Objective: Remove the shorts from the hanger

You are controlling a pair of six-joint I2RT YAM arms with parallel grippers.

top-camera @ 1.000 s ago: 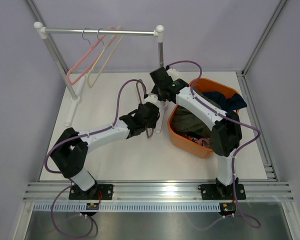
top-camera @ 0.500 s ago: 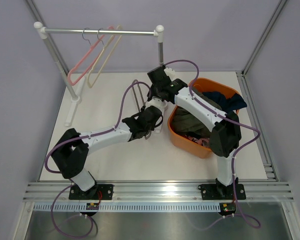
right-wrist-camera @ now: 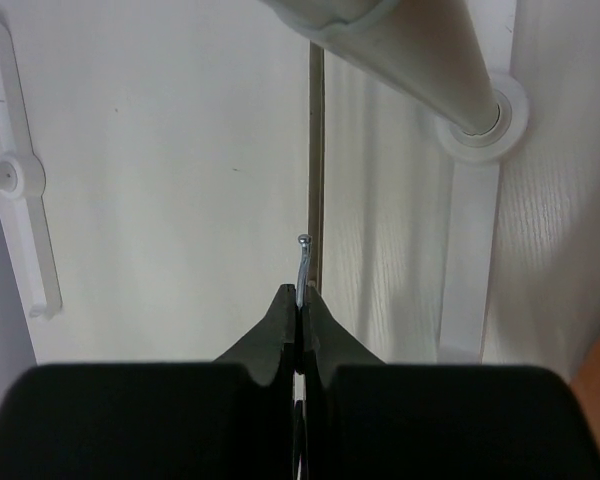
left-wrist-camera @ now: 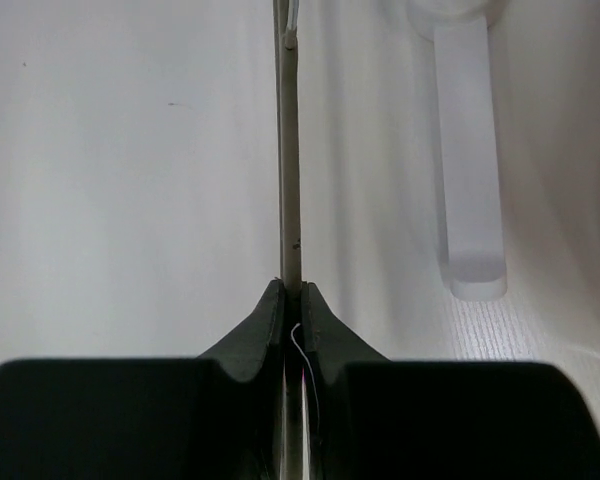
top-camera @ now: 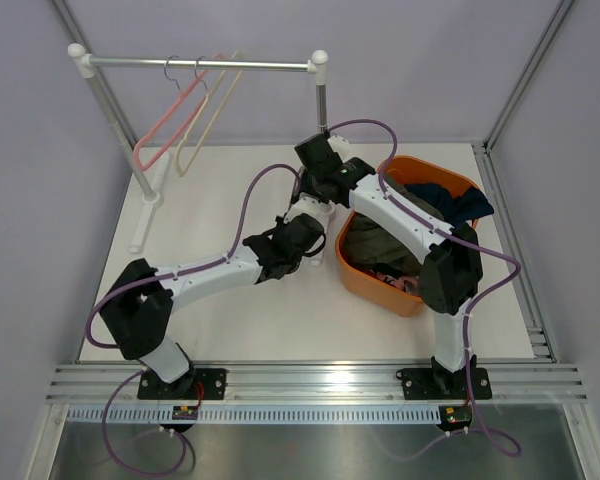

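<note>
There are three hangers: a pink hanger (top-camera: 140,150) and a cream hanger (top-camera: 185,163) on the one rack (top-camera: 200,64), and a grey hanger (left-wrist-camera: 290,150) off it. There is one basket (top-camera: 365,280) with three shorts in it: navy shorts (top-camera: 460,203), olive shorts (top-camera: 375,245) and pink shorts (top-camera: 395,275). Two arms are in view, the left arm (top-camera: 195,272) and the right arm (top-camera: 405,215).

Left arm (top-camera: 195,275), right arm (top-camera: 400,212): white links, black joint housings | cables (top-camera: 242,210): purple, looping off each arm | bases (top-camera: 185,385): black plates | left gripper (left-wrist-camera: 292,292): black tapered fingers
</note>
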